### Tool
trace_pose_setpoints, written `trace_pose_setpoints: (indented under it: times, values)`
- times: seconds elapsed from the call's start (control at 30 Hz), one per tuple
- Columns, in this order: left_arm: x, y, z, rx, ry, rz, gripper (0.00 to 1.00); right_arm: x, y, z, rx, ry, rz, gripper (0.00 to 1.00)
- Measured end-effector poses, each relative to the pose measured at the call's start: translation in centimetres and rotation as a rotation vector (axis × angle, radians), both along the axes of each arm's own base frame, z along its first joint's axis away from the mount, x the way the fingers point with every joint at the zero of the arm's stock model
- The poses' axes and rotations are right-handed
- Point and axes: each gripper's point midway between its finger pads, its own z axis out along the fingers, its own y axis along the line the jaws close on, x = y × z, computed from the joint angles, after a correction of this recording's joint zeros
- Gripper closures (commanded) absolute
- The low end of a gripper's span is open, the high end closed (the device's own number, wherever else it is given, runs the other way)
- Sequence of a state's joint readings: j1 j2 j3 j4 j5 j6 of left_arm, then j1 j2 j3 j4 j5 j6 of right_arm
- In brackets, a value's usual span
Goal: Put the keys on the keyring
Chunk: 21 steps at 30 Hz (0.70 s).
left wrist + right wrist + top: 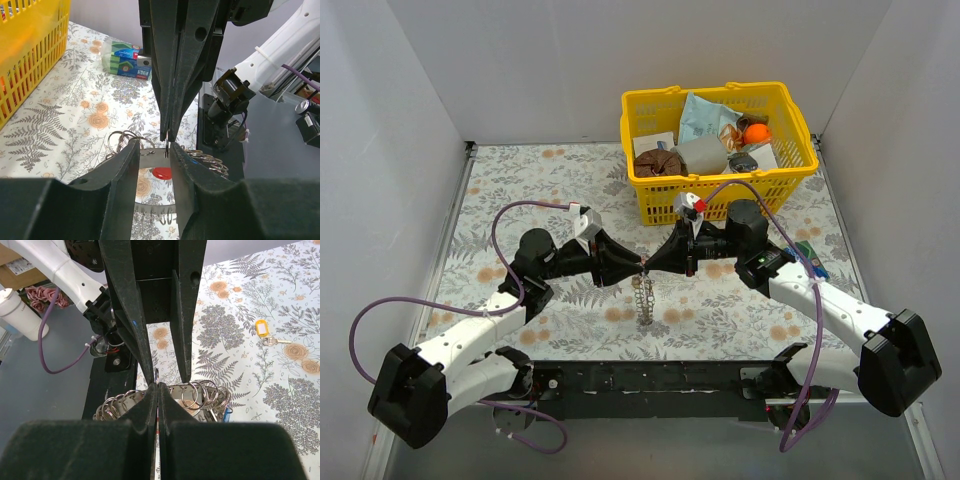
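the keyring (152, 151) is up off the worktop (520, 180), in the middle where my two tools meet. my left tool (169, 377) has its fingers a moderate gap apart, one on each side of a part of the band, but i cannot tell if the pads really press on it. my right tool (167, 135) is closed almost fully and pinches a thin metal piece (165, 150) at the rim; i cannot say if this is the band's edge or a small ring. i judge the keyring to be stiff, smooth and slippery, not fragile, and a little heavy with the many small split rings (192, 392) on it, so the best hold is flat on the wide band, away from the loose rings. it seems to hang upright with its opening sideways. being round it has no long axis, but a string of rings (643, 300) runs from it toward the near edge. a red key head (161, 173) shows inside the ring. a yellow key (263, 329) lies well apart on the worktop, light and easy to slide away, with its blade pointing right in the right wrist view.
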State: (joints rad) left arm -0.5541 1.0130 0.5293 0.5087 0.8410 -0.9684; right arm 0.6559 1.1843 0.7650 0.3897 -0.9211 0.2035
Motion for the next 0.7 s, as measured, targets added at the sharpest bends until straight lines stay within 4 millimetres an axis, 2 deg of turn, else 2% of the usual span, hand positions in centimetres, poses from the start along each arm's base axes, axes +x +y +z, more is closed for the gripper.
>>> trace_pose_setpoints:
  times: [0.1, 0.2, 0.23, 0.37, 0.7]
  values:
    - [-0.01, 0.0, -0.03, 0.0, 0.001, 0.0, 0.72, 0.02, -0.01, 0.07, 0.001, -0.003, -0.002, 0.99]
    - [-0.04, 0.02, -0.21, 0.003, 0.004, 0.0, 0.82, -0.02, -0.04, 0.17, 0.003, -0.005, -0.003, 0.99]
    - [-0.07, 0.02, -0.24, 0.003, 0.006, -0.002, 0.89, 0.0, -0.04, 0.18, 0.004, -0.006, -0.003, 0.99]
    - [-0.27, -0.03, -0.32, 0.005, 0.006, -0.012, 0.99, 0.13, -0.04, 0.17, 0.003, -0.007, -0.011, 0.99]
    - [-0.46, -0.15, -0.28, 0.001, 0.005, -0.03, 1.0, 0.16, -0.05, 0.18, 0.004, -0.008, -0.011, 0.98]
